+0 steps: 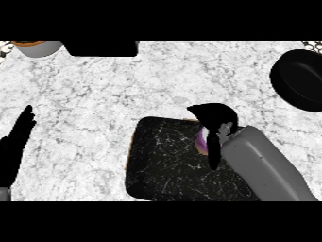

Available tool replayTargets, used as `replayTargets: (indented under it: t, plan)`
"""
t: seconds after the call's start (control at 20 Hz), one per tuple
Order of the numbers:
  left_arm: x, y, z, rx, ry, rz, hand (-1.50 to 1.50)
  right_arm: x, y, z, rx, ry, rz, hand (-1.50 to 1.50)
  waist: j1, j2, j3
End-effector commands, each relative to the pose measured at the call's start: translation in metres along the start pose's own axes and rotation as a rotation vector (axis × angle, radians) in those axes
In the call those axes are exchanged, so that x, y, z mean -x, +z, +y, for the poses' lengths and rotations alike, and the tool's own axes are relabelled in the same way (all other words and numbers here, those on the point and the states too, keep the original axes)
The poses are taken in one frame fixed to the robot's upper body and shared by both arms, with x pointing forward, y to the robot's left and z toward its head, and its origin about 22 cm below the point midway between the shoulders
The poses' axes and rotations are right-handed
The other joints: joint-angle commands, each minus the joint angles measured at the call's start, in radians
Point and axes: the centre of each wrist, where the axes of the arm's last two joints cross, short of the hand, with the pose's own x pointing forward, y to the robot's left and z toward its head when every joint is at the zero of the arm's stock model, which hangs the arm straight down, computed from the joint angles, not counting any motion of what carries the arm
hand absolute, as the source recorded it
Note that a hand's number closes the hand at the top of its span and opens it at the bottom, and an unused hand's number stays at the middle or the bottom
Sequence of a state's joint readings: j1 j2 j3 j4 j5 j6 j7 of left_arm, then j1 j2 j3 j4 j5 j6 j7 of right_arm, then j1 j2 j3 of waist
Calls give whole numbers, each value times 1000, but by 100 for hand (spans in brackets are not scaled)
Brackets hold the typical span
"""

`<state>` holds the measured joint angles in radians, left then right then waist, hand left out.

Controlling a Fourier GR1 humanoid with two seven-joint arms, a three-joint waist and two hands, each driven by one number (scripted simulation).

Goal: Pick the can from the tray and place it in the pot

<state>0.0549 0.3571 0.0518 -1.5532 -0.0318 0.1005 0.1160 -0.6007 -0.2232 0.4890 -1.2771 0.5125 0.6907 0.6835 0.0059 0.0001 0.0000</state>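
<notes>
A dark speckled tray point(165, 165) lies on the marble counter at lower centre. My right hand point(217, 124) reaches over its upper right part, fingers still open beside a purple can point(201, 140) that shows only as a thin strip at the hand's left side. The black pot point(306, 79) sits at the right edge of the counter, well above and to the right of that hand. At the left edge my left hand point(6, 151) rests open, fingers pointing up, far from the tray.
A pale round container with a brown rim point(36, 47) stands at the top left. A black block point(100, 47) sits at the back, left of centre. Patterned tiles show in both upper corners.
</notes>
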Motion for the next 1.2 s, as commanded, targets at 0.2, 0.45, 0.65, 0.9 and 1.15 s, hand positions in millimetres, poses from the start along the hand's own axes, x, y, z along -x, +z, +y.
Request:
replayTargets:
  t: [0.2,0.45,0.65,0.9,1.15]
  plan:
    - [1,3,13,-7,-10,-8,0,-7,0,15,-21,66,-57,150,-1,-1,0]
    - [14,-2,6,-6,-1,8,0,1,-14,40,6,77,-88,150,-1,0,0]
    - [4,6,-9,17,-4,4,0,-2,-22,-6,-2,49,-80,150,4,0,0]
    - [-4,0,-9,-4,1,8,0,18,-20,-12,123,-83,15,150,10,1,1]
    - [-8,-11,-10,32,8,-11,0,70,-20,-54,338,-359,279,150,27,12,1]
